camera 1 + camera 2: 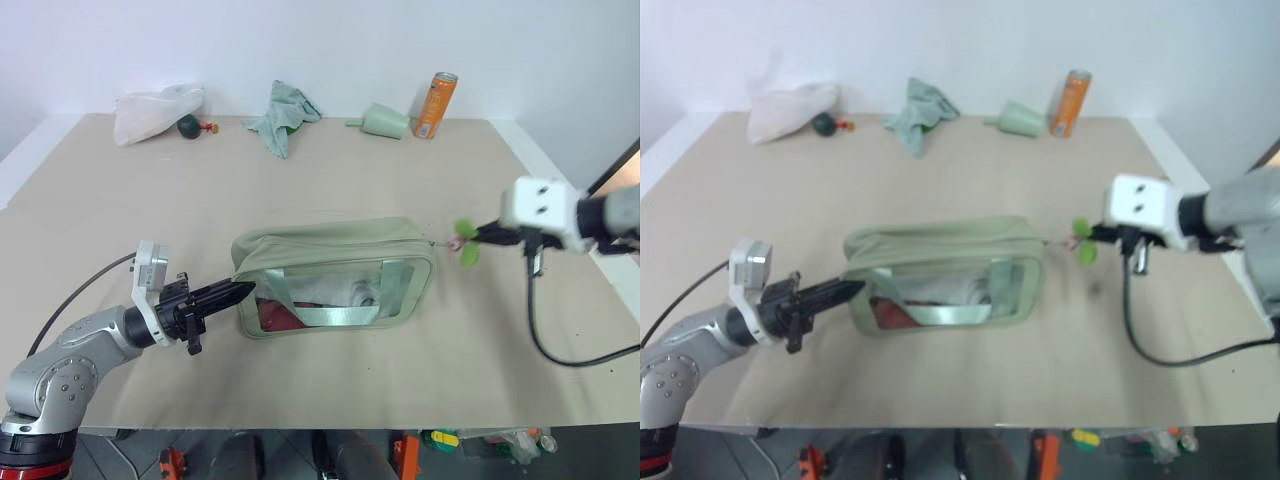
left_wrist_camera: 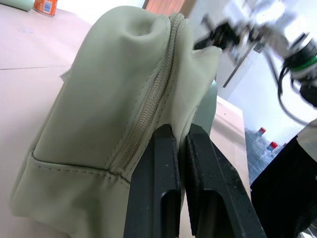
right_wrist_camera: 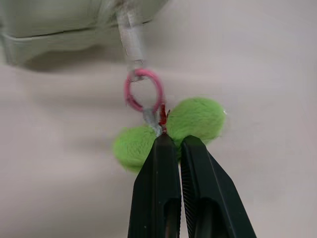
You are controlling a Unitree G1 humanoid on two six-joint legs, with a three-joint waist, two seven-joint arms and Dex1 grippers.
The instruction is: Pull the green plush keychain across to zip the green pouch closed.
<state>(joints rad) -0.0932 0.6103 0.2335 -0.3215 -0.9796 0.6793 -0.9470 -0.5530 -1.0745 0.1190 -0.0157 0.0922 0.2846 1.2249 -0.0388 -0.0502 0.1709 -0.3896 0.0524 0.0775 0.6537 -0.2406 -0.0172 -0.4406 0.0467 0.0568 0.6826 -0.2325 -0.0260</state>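
The green pouch (image 1: 335, 277) is lying lengthwise on the table (image 1: 380, 175), left gripper (image 1: 243, 289) clamping its 9 o'clock end, right gripper (image 1: 478, 236) pinching the green plush keychain (image 1: 466, 243) just past its 3 o'clock end.

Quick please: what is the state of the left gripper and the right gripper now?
Left gripper: shut on the end of the pale sage-green fabric pouch.
Right gripper: shut on the small lime-green fuzzy plush keychain.
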